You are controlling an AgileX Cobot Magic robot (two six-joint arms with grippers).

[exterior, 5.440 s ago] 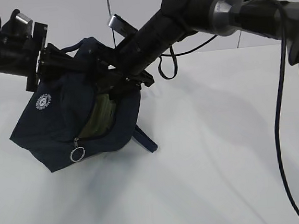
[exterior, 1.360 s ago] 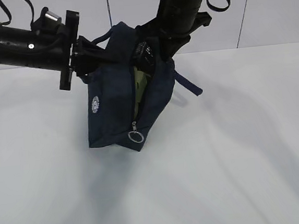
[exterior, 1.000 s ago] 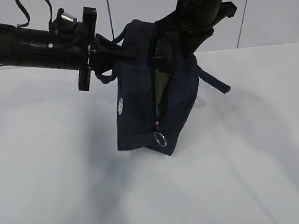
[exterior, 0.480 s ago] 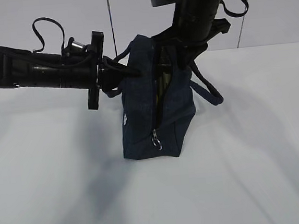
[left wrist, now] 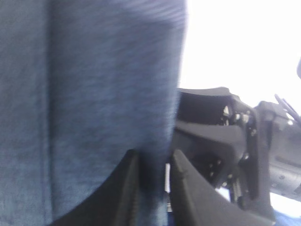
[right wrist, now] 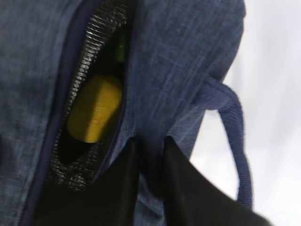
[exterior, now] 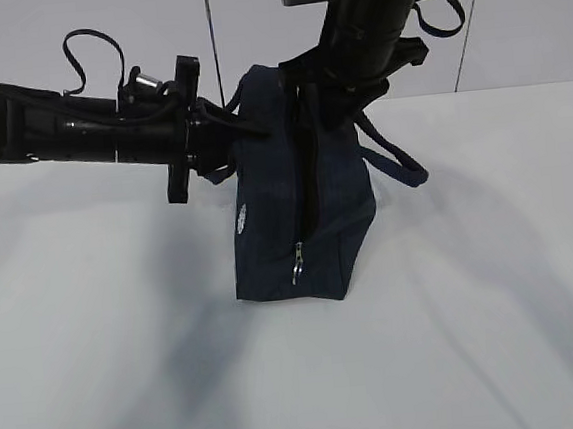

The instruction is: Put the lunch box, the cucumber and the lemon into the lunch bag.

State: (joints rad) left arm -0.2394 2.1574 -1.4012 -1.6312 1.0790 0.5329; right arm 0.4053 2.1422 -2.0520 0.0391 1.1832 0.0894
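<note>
Both claws pinch the lunch bag (exterior: 301, 203); lemon (right wrist: 94, 108) inside.

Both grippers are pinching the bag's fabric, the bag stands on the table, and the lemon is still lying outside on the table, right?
Not quite: the lemon is not outside on the table. The right wrist view shows it inside the lunch bag, yellow through the zipper opening. The rest holds: the left gripper and right gripper each pinch the bag's fabric, and the bag stands on the table.

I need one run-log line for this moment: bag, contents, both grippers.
lunch bag: upright on table, zipper part open | lemon: inside | left gripper: pinching fabric | right gripper: pinching fabric
</note>
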